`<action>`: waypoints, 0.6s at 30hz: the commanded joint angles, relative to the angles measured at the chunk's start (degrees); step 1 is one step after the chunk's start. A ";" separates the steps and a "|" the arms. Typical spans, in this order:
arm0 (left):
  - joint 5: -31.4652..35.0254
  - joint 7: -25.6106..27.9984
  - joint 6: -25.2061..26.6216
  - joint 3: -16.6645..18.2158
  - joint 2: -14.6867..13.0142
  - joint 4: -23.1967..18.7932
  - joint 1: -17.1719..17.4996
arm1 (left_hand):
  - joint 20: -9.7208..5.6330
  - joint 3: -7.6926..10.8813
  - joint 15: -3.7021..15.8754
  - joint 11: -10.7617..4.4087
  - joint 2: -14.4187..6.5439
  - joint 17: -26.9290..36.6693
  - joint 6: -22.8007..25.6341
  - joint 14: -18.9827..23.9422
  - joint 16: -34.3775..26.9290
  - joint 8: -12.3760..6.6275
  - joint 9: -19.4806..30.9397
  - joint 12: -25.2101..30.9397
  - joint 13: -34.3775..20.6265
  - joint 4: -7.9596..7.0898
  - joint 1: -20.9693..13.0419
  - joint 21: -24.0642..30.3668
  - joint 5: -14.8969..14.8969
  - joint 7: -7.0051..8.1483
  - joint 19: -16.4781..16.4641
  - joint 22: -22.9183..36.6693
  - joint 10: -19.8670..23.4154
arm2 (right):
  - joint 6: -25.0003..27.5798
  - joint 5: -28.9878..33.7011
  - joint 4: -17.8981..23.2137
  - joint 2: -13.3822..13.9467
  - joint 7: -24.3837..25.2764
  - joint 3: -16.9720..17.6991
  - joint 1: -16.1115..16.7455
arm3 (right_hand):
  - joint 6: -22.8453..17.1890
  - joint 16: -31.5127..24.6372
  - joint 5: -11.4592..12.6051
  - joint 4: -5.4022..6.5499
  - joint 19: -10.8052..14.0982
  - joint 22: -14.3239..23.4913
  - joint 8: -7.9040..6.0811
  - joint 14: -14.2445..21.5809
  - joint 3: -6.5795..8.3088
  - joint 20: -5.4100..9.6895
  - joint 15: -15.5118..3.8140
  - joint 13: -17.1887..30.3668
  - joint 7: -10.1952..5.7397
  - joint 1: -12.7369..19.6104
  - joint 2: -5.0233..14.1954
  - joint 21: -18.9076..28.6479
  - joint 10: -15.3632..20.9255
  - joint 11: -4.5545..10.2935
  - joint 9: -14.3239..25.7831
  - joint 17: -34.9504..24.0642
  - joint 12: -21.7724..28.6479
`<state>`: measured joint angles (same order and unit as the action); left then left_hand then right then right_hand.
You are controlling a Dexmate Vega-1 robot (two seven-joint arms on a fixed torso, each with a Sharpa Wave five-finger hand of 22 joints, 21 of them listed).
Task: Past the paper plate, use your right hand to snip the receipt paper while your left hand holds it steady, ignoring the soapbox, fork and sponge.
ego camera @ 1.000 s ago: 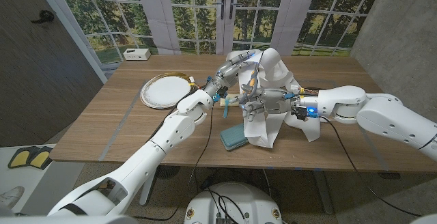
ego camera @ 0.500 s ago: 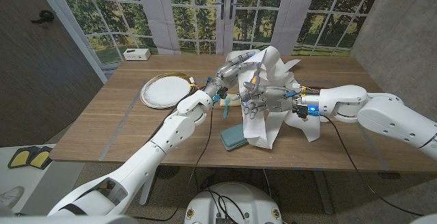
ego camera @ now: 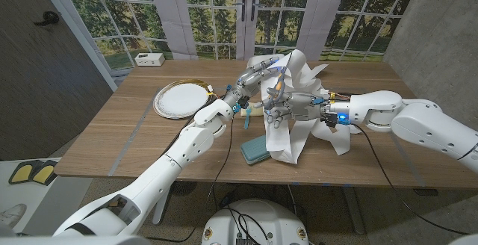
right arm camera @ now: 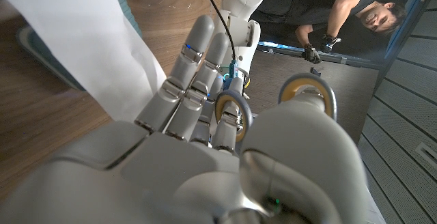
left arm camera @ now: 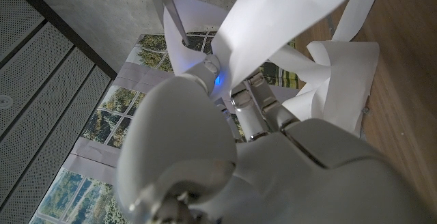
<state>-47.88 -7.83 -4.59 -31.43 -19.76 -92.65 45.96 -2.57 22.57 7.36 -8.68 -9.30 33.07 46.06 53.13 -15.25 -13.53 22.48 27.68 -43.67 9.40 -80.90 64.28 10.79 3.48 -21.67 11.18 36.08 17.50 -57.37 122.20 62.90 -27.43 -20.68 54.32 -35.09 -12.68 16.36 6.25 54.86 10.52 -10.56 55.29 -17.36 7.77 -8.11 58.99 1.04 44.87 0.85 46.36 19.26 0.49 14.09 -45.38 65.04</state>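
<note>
The white receipt paper (ego camera: 300, 67) stands lifted over the table's middle, and its long tail drapes down to the wood (ego camera: 288, 142). My left hand (ego camera: 258, 69) pinches its upper edge, past the paper plate (ego camera: 179, 98). Just in front of it my right hand (ego camera: 284, 111) grips scissors (ego camera: 277, 92), pointing up against the paper. In the right wrist view the scissors' ring handles (right arm camera: 306, 93) sit around the fingers (right arm camera: 198, 67), with the paper (right arm camera: 89, 39) beside them. The left wrist view shows the paper (left arm camera: 280, 12) above the back of my left hand (left arm camera: 205, 162).
A teal case lies near the front edge under the paper's tail. A small white box (ego camera: 150, 59) sits at the far left corner. Cables trail from the right arm across the table (ego camera: 112, 133). A person (right arm camera: 341, 12) shows in the right wrist view.
My right hand has stayed nearly still with the scissors. The top of the paper has risen and spread a little in my left hand.
</note>
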 commanded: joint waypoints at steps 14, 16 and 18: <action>-0.44 1.20 0.42 0.35 -0.57 -1.61 1.39 | -1.87 0.66 6.28 -0.01 0.10 0.28 0.38 0.80 0.18 0.37 0.08 -0.11 -0.25 -0.04 0.29 0.86 0.24 -0.05 0.36 -0.15 0.37 | 0.19 0.65 -0.56 -0.50 -0.10 -0.96 -0.66 | 4.47 0.14 0.27 0.22 0.33 0.30 -0.07 -0.26 -0.26 -0.52 0.04 -0.16 4.37 0.34 0.45 -0.41 0.87 0.20 -0.57 -0.01 0.25; -0.42 1.16 0.43 0.38 -0.73 -1.76 1.44 | -1.88 0.66 6.28 0.03 0.12 0.31 0.45 0.80 0.19 0.37 0.08 -0.11 -0.21 -0.03 0.30 0.92 0.23 -0.03 0.38 -0.18 0.50 | 0.12 0.83 -0.46 -0.30 -0.02 -0.81 -0.66 | 4.49 0.13 0.26 0.23 0.35 0.30 -0.08 -0.28 -0.29 -0.53 0.10 -0.17 4.37 0.31 0.42 -0.42 0.89 0.29 -0.64 -0.03 0.24; -0.40 1.27 0.36 0.45 -0.83 -1.93 1.58 | -1.83 0.66 6.28 0.02 0.12 0.33 0.39 0.82 0.19 0.41 0.08 -0.12 -0.26 -0.03 0.31 0.95 0.23 0.04 0.49 -0.21 0.44 | 0.11 0.51 -0.41 -0.10 0.21 -0.43 -0.45 | 4.53 0.11 0.25 0.25 0.35 0.30 -0.09 -0.25 -0.32 -0.54 0.11 -0.20 4.38 0.27 0.40 -0.43 0.89 0.13 -0.72 -0.04 0.23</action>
<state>-48.15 -6.90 -4.28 -31.25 -20.08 -93.73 46.96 -2.55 22.84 7.68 -8.69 -9.30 33.04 46.05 53.45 -15.08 -13.53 22.47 27.69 -43.66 9.32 -80.90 64.72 10.79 3.48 -21.65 10.91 36.08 17.99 -56.64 121.52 62.29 -28.05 -22.05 53.21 -35.08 -12.74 16.36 6.25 55.07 10.52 -10.56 55.27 -17.36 7.56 -8.07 58.73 1.02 44.88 0.85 45.92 19.45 0.30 13.30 -45.38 64.93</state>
